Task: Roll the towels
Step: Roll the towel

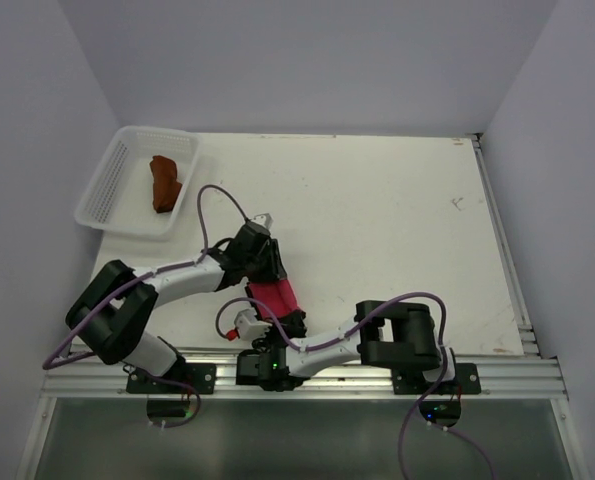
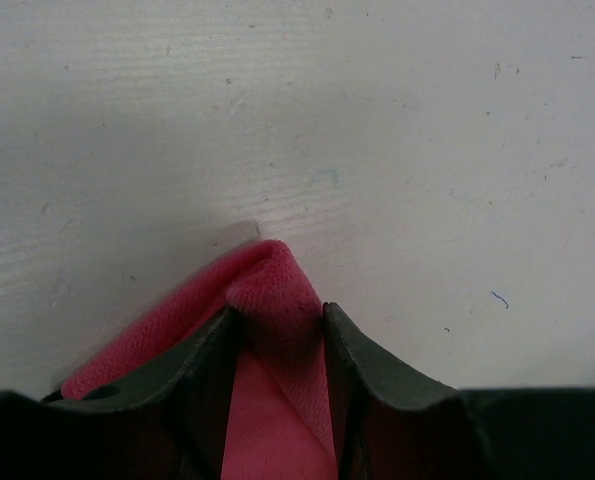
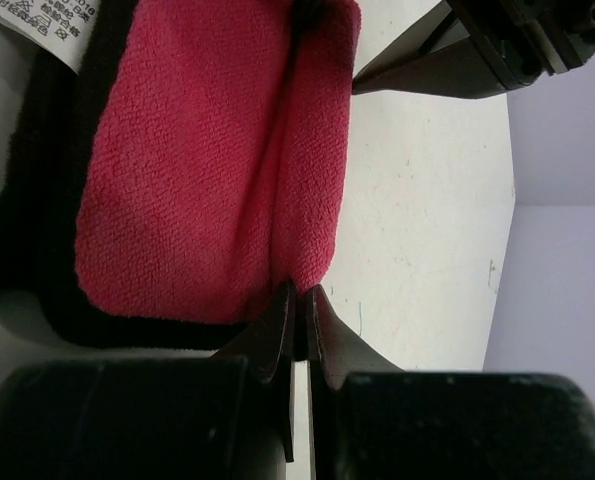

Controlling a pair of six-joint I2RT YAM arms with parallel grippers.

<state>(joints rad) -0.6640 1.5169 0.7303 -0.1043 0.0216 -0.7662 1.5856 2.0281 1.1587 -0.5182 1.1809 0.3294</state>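
Towel of pink-red fuzzy cloth with dark edging [image 1: 274,296] lies near the front of white table [image 1: 397,220]. Left gripper [image 2: 282,318] is part-closed, around its far fold. Right gripper [image 3: 299,298] is nipped shut on the near crease, probably holding the ends so it can roll. Rust-orange fuzzy towel [image 1: 163,181] sits in white plastic mesh basket [image 1: 102,190].

Two towels: one pink towel [image 1: 275,297] at lower centre, one rust-brown towel [image 1: 164,182] upper left. One white basket [image 1: 105,190]. Two hands: left hand [image 2: 282,322], right hand [image 3: 299,300]. One worktop [image 1: 377,220].
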